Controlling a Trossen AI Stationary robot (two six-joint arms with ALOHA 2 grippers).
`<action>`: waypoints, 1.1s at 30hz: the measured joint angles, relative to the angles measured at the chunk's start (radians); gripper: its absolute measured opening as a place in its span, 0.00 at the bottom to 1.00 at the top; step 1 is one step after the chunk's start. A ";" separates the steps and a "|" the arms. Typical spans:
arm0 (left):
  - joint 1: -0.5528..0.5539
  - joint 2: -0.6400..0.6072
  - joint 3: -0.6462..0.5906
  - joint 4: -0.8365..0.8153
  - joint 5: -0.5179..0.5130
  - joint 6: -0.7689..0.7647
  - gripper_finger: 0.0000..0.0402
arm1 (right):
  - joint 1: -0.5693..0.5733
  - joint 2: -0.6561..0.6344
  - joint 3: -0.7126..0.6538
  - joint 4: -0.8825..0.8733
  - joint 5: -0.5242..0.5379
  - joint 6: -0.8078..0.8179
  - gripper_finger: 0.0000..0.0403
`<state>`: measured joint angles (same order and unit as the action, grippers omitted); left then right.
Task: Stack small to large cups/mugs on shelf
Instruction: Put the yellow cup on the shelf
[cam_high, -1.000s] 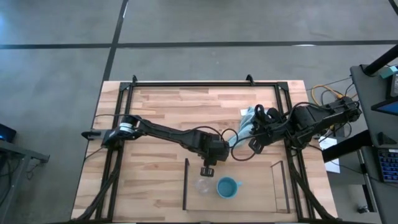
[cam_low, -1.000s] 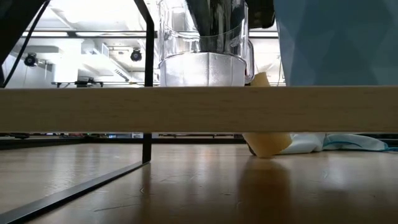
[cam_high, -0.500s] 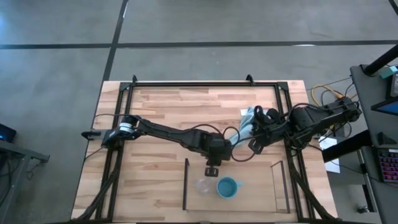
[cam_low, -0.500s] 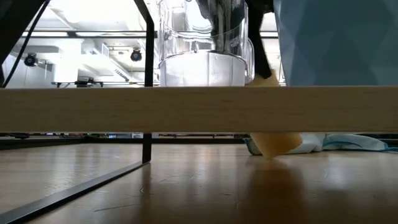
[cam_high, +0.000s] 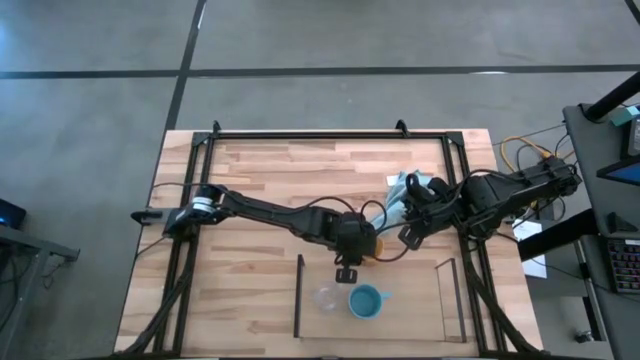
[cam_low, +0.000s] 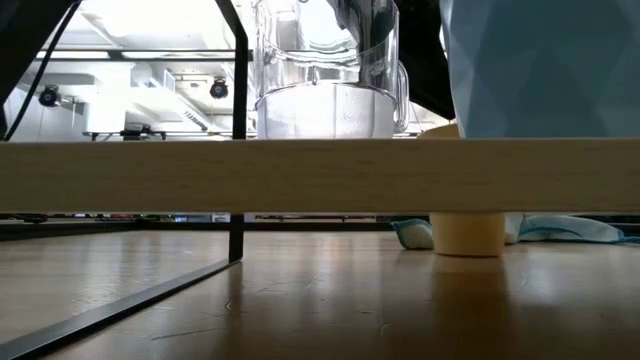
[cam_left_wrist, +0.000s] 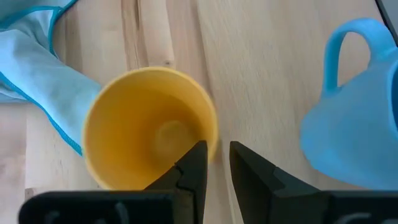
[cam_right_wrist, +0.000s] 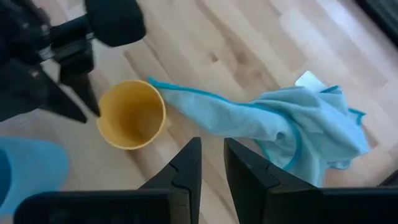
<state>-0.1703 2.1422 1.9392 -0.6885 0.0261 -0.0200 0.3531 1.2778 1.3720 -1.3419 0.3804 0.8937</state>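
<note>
The yellow-orange cup (cam_left_wrist: 149, 127) stands upright on its base on the table (cam_low: 466, 232), just beyond the shelf (cam_high: 300, 295); the high view shows it too (cam_high: 366, 243). My left gripper (cam_left_wrist: 216, 149) is part open at its rim. The clear cup (cam_high: 325, 297) and the light blue mug (cam_high: 366, 300) stand side by side on the shelf's wooden board (cam_low: 320, 175). My right gripper (cam_right_wrist: 212, 146) hovers part open above the table by the light blue cloth (cam_right_wrist: 280, 124), touching nothing. My left gripper has let go of the yellow-orange cup's wall at the rim (cam_left_wrist: 214, 134), on the side nearest the shelf. One finger (cam_left_wrist: 194, 163) is inside the cup and one (cam_left_wrist: 244, 163) is outside. The fingers come from above, pointing down. The cup stands upright with its base on the table.
The light blue cloth (cam_high: 398, 190) lies crumpled at the table's right, one corner reaching the yellow cup. The shelf's two upright end pieces (cam_high: 450, 295) stand at the near edge. A black frame (cam_high: 300, 135) runs around the tabletop. Bare wood lies at the far left.
My left gripper has moved a little toward the table's right edge. The yellow-orange cup, which stood tilted a second ago, has come upright onto its base and shifted toward the table's right.
</note>
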 joint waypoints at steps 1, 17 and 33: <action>0.000 0.000 0.000 0.000 0.000 0.000 0.14 | 0.000 0.000 -0.001 0.004 -0.012 -0.001 0.16; -0.002 -0.113 0.014 -0.085 -0.046 -0.066 0.14 | 0.000 0.000 -0.179 0.288 -0.117 0.180 0.16; 0.000 -0.350 0.000 -0.187 -0.231 -0.104 0.14 | -0.009 0.002 -0.391 0.509 -0.151 0.280 0.16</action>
<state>-0.1703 1.7925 1.9396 -0.8759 -0.2051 -0.1243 0.3445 1.2793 0.9812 -0.8327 0.2295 1.1738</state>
